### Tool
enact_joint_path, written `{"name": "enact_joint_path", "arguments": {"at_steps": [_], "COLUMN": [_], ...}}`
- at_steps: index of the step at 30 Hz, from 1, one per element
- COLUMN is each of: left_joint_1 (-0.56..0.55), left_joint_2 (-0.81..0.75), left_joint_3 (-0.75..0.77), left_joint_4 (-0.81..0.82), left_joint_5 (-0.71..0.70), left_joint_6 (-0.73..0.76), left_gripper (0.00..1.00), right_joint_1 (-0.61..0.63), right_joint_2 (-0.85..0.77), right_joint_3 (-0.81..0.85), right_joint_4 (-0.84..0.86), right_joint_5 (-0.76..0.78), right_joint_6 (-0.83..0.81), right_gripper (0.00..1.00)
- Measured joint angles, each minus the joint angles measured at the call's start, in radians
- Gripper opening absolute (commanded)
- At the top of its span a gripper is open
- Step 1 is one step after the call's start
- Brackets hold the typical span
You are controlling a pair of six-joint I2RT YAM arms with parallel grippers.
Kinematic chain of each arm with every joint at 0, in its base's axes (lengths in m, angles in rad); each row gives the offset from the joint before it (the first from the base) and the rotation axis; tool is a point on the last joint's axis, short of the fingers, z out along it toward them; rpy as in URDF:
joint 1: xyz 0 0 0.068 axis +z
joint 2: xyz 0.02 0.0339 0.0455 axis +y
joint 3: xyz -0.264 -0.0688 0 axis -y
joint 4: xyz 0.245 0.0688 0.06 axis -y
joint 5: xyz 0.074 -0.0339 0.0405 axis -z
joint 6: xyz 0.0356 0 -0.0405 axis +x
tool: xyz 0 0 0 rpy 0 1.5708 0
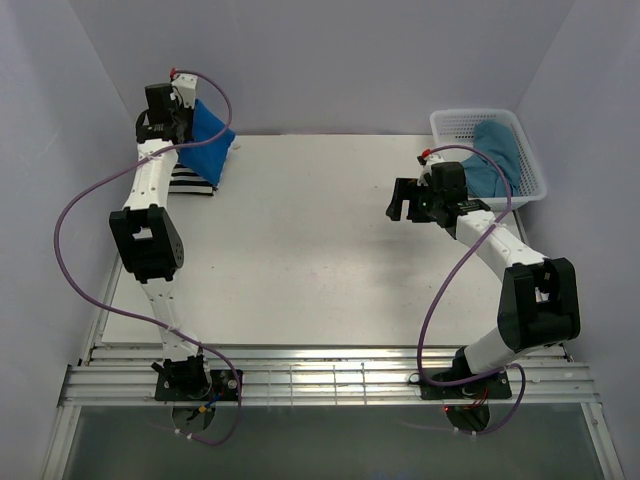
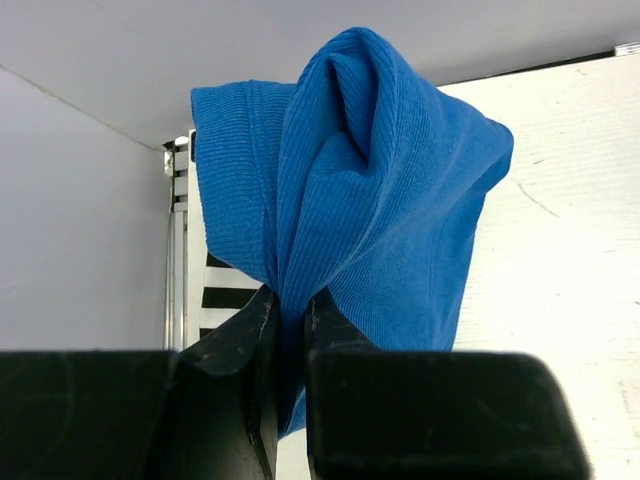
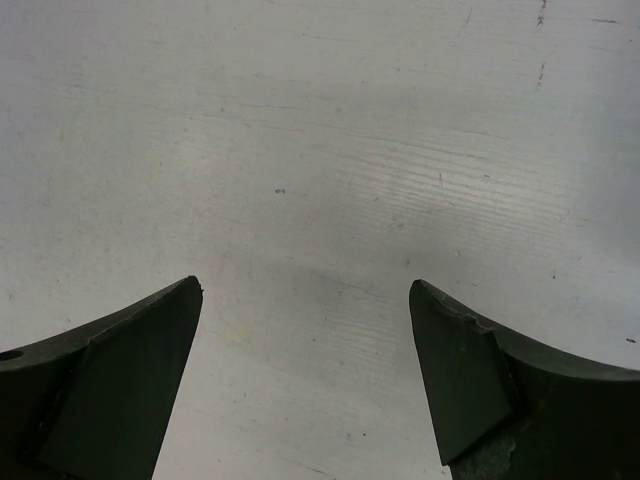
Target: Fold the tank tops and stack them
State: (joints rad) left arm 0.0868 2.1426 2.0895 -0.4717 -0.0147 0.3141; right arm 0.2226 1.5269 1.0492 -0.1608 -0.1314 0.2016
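Top external view showed the left tool (image 1: 176, 124) raised over the 10 o'clock corner of the worktop (image 1: 300, 260), its jaws pressed together on a bunched fold of the royal blue tank top (image 1: 212, 140); the cloth hung from that pinch in a loose, puckered drape, with the striped tank top (image 1: 192, 183) lying flat on the worktop just below it. The right tool (image 1: 405, 200) hovered toward 3 o'clock with its jaws spread wide and nothing between them, bare worktop beneath; the teal tank top (image 1: 497, 158) sat crumpled in the white mesh basket (image 1: 478, 116) at 2 o'clock.

The step in hand looked like the stacking of the blue top onto the striped one, or its lifting for a fold; which of the two could not be told, since the blue cloth appeared gathered, not neatly squared. The next move would likely call for a lowering toward the stripes, edges aligned, and a release without dragging the layer below; the teal top seemed not yet handled.

The blue fabric was a fine ribbed knit, soft and limp, with a stitched hem along one edge; the striped top showed bold black and white bands; the basket was rigid plastic lattice; the worktop was pale, matt and faintly scuffed.
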Motion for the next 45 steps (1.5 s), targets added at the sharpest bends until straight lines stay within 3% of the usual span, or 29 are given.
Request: {"name": "enact_joint_path", "arguments": {"at_steps": [26,29,31,33,36,37,38,45], "left_joint_1": [0.113,0.113,0.113,0.113,0.113,0.113,0.113,0.114], "left_joint_2": [0.249,0.272,0.282,0.287,0.287,0.287,0.287,0.27], "left_joint_3": [0.121,0.126,0.126,0.126,0.126,0.126,0.126,0.123], "left_joint_4": [0.034,0.04,0.039,0.04,0.048,0.054,0.058,0.083], "left_joint_5": [0.02,-0.001,-0.01,-0.027,-0.063,-0.077,-0.09,-0.169], "left_joint_6": [0.0,0.003,0.008,0.012,0.011,0.012,0.012,-0.056], "left_gripper": [0.0,0.18,0.36,0.45,0.7,0.9,0.96,0.98], "right_joint_1": [0.0,0.0,0.0,0.0,0.0,0.0,0.0,0.0], "right_joint_2": [0.046,0.047,0.05,0.055,0.059,0.06,0.06,0.055], "right_joint_3": [0.029,0.03,0.031,0.035,0.035,0.035,0.035,0.035], "right_joint_4": [-0.034,-0.04,-0.048,-0.054,-0.057,-0.061,-0.064,-0.077], "right_joint_5": [0.058,0.06,0.062,0.063,0.063,0.064,0.065,0.066], "right_joint_6": [-0.003,-0.003,-0.003,-0.003,-0.003,-0.003,-0.003,-0.003], "right_gripper": [0.9,0.9,0.9,0.9,0.9,0.9,0.9,0.9]}}
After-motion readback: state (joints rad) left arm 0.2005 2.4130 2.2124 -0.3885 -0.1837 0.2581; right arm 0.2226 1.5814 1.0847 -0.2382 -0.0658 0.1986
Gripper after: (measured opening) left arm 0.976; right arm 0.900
